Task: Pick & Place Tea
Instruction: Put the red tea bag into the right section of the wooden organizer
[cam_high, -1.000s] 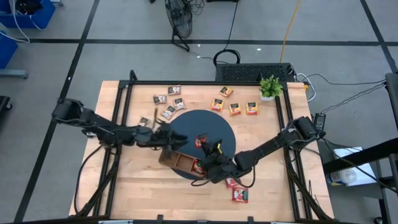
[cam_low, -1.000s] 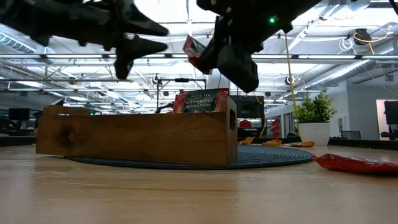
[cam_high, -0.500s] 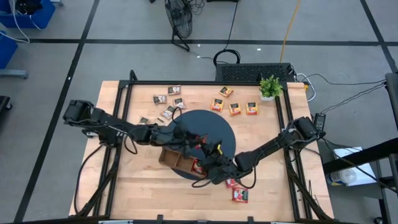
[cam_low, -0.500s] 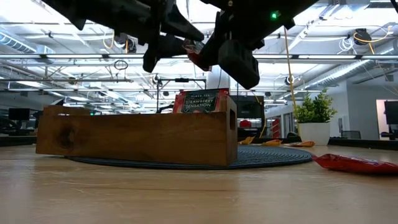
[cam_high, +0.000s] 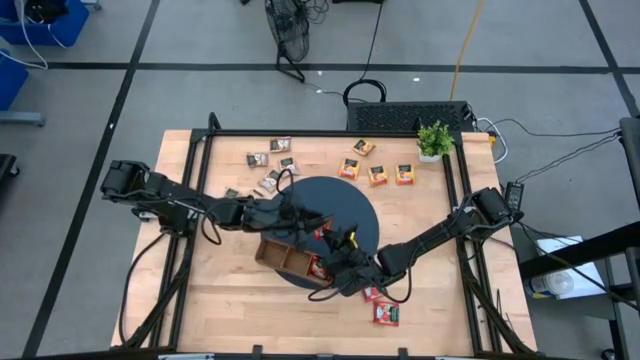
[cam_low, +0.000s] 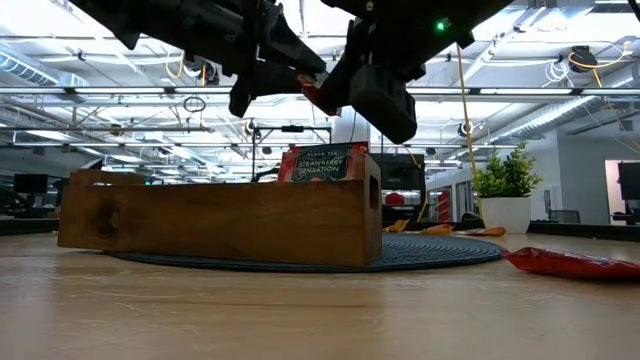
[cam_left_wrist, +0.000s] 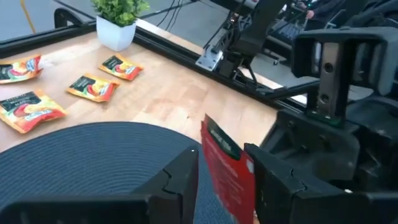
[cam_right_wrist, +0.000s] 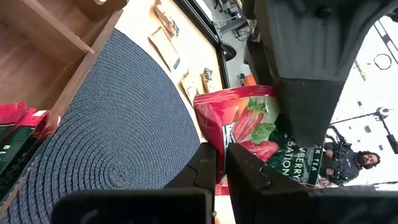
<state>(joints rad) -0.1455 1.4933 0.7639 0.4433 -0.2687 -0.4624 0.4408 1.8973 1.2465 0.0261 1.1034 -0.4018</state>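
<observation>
A red tea sachet hangs in the air just behind the wooden tray, over the round dark mat. My right gripper is shut on it. My left gripper is open, one finger on each side of the same sachet. More red sachets stand in the tray's right-hand compartment. Dark brown sachets lie at the far left, orange ones at the far middle, and red ones near the front right. My right gripper pinches one edge of the red sachet between its two fingers, reaching in nearly level from the table's right. The sachet stands on edge, tilted, lifted clear above the mat. My left gripper comes in nearly level from the table's left with its fingers flanking the sachet's other end; I cannot tell whether they touch it.
A small potted plant stands at the far right corner. The two arms meet over the mat's middle, just behind the tray. The black frame rails run along the table's sides.
My left gripper has moved toward the table's right, just behind the tray, to the red sachet held by my right gripper. Its fingers now stand on either side of the sachet. The sachet has stayed in place.
</observation>
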